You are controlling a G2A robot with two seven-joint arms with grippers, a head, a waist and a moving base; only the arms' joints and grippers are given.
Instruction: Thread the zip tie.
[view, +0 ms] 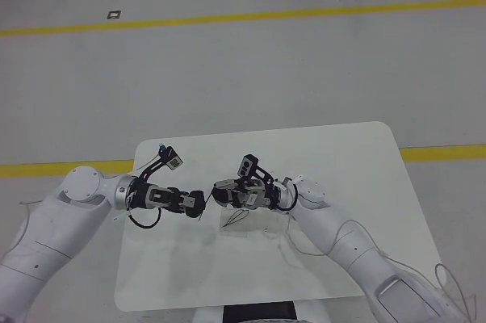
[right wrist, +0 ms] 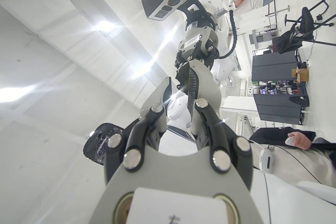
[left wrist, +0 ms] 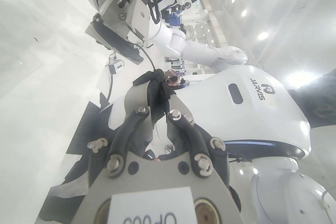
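Note:
Above the middle of the white table (view: 348, 161) my two grippers meet tip to tip. My left gripper (view: 198, 199) is shut on one end of a thin black zip tie (left wrist: 145, 55), its tips (left wrist: 157, 80) wrapped in black. The strap curves from there to the ribbed black pad of my right gripper (left wrist: 140, 47). In its own wrist view my right gripper (right wrist: 182, 74) stands open, a narrow gap between its jaws, pointing at the left gripper's tips. In the top view a thin dark loop (view: 235, 217) shows under the right gripper (view: 219, 193); I cannot tell strap from shadow.
A tiny dark speck (view: 266, 230) lies on the table near the right forearm. The table's far and right parts are bare white surface. Grey floor with yellow lines (view: 227, 18) surrounds the table.

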